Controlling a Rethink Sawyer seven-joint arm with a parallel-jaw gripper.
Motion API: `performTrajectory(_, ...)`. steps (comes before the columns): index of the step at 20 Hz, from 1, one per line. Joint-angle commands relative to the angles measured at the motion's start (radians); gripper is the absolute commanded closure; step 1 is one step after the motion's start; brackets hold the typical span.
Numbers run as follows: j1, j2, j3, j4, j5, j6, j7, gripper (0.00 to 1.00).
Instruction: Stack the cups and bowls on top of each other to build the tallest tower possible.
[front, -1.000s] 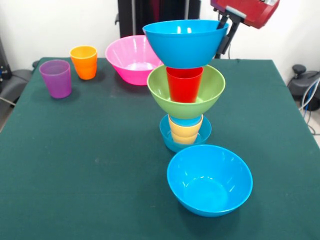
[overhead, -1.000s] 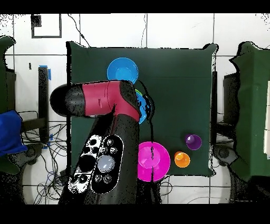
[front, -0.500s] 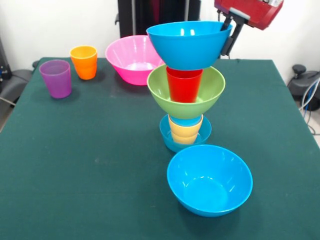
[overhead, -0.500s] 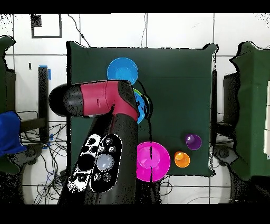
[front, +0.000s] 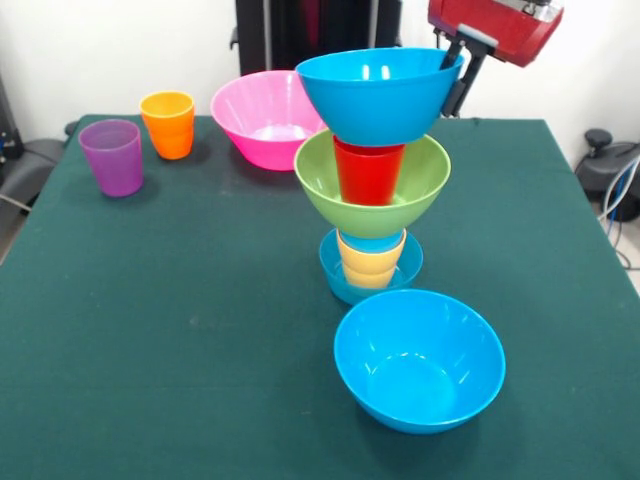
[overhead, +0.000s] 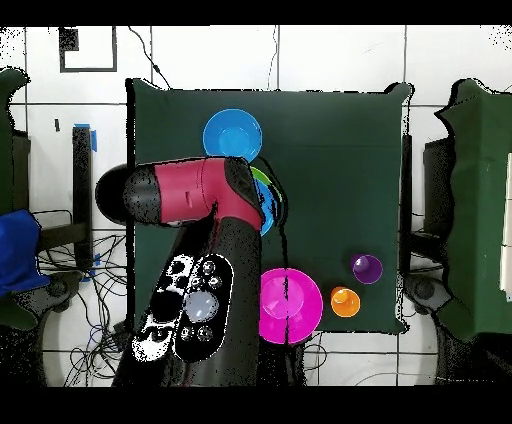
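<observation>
Near the middle of a green counter (front: 150, 330) stands a tower (front: 372, 175): a small blue bowl (front: 334, 270) at the base, a yellow-orange cup (front: 370, 262), a green bowl (front: 325, 185), a red cup (front: 368, 172) and a large blue bowl (front: 375, 92) on top. The gripper (front: 458, 72) hangs at the right rim of that top bowl, clamped on it, one finger inside the rim and the other outside. A second large blue bowl (front: 418, 360) sits nearer the front edge, while a pink bowl (front: 262, 118), an orange cup (front: 168, 124) and a purple cup (front: 112, 156) stand toward the back left corner.
</observation>
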Motion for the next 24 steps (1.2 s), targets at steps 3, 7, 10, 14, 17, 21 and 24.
performTrajectory(3, -0.032, 0.012, 0.114, 0.071, -0.045, 0.032, -0.119, 1.0)
performTrajectory(7, -0.038, 0.013, 0.116, 0.067, -0.05, 0.049, -0.129, 1.0)
performTrajectory(10, -0.04, 0.013, 0.121, 0.067, -0.048, 0.05, -0.131, 1.0)
performTrajectory(14, -0.041, 0.013, 0.123, 0.066, -0.05, 0.057, -0.137, 1.0)
performTrajectory(17, -0.045, 0.015, 0.129, 0.06, -0.052, 0.074, -0.153, 1.0)
performTrajectory(21, -0.05, 0.022, 0.142, 0.041, -0.067, 0.102, -0.197, 1.0)
performTrajectory(24, -0.06, 0.023, 0.158, 0.034, -0.072, 0.11, -0.225, 0.0)
